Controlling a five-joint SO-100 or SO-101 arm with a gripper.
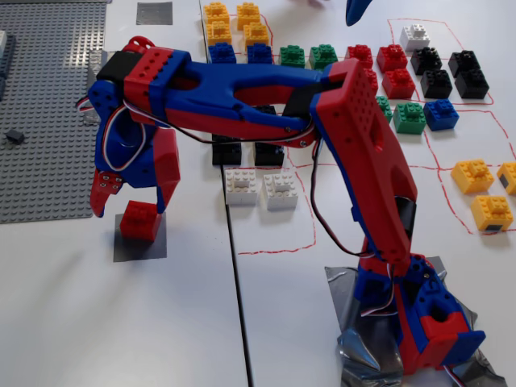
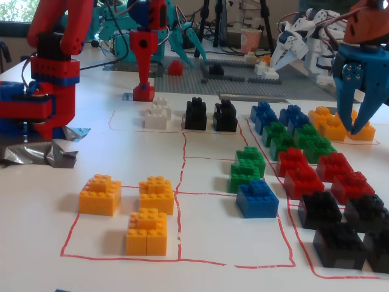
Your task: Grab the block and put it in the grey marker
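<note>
The red block (image 1: 139, 220) sits on the grey marker (image 1: 139, 244), a flat square patch of tape left of the black table seam. My gripper (image 1: 131, 207) hangs right over the block with its jaws spread wider than the brick, one finger (image 1: 103, 192) to the left and one (image 1: 167, 179) to the right. The jaws do not clamp the block. In the other fixed view the gripper (image 2: 144, 80) points straight down at the block (image 2: 144, 92), and a sliver of the marker (image 2: 127, 96) shows beside it.
A grey baseplate (image 1: 40, 121) lies left of the marker. White bricks (image 1: 260, 185) and black bricks (image 1: 242, 153) sit right of the seam. Coloured bricks (image 1: 395, 68) fill red-outlined boxes. A second, blue gripper (image 2: 358, 91) hangs over the yellow bricks. Wrinkled tape (image 1: 359, 322) holds my base.
</note>
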